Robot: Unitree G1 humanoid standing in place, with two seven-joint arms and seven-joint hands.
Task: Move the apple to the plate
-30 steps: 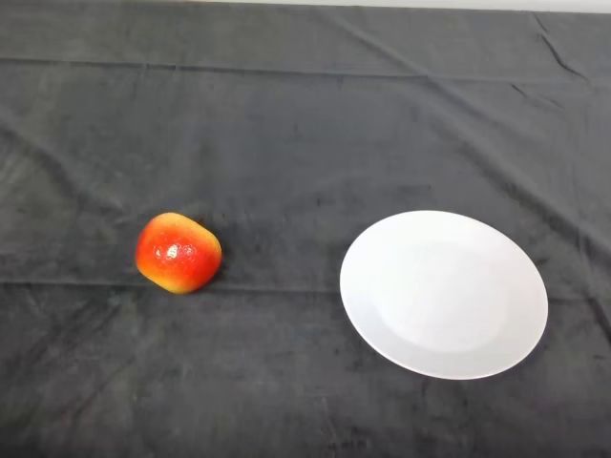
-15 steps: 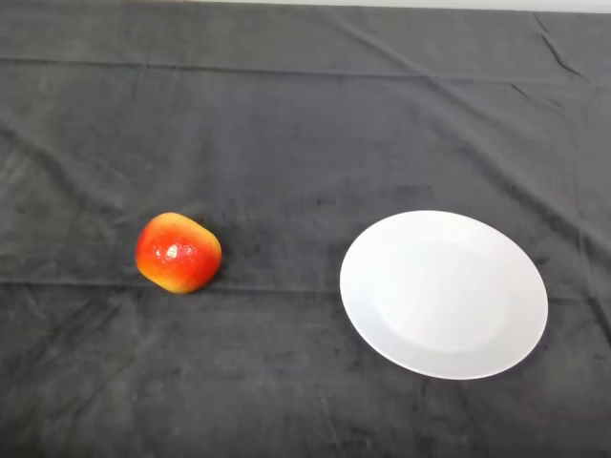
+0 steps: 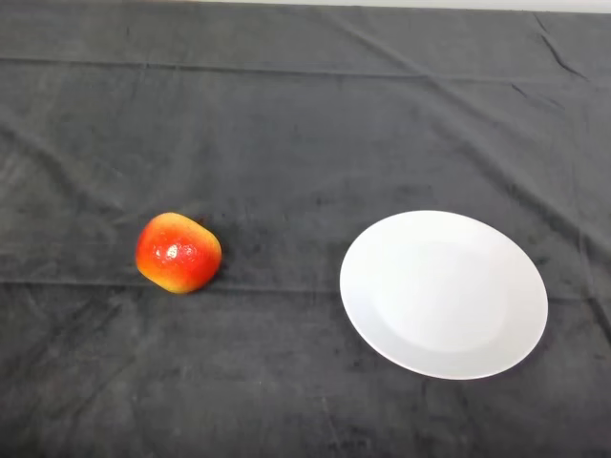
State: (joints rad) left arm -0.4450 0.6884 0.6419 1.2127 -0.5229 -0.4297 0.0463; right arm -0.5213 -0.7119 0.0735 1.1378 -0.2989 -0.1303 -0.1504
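Apple (image 3: 178, 253) to plate (image 3: 444, 363) is the job, and the two lie well apart on the counter (image 3: 305, 114). The counter fills nearly the whole frame, covered by a dark grey cloth with long creases running across it, one near the top edge and another passing level with the bottom of the apple. A thin pale strip shows along the very top of the frame beyond the cloth. The plate, round, white and bare, sits in the lower right of the frame, flat on the cloth. The apple, red with yellow patches and a small bright glint on its skin, rests on the cloth at left of centre. No part of the hand appears, so its state cannot be told.
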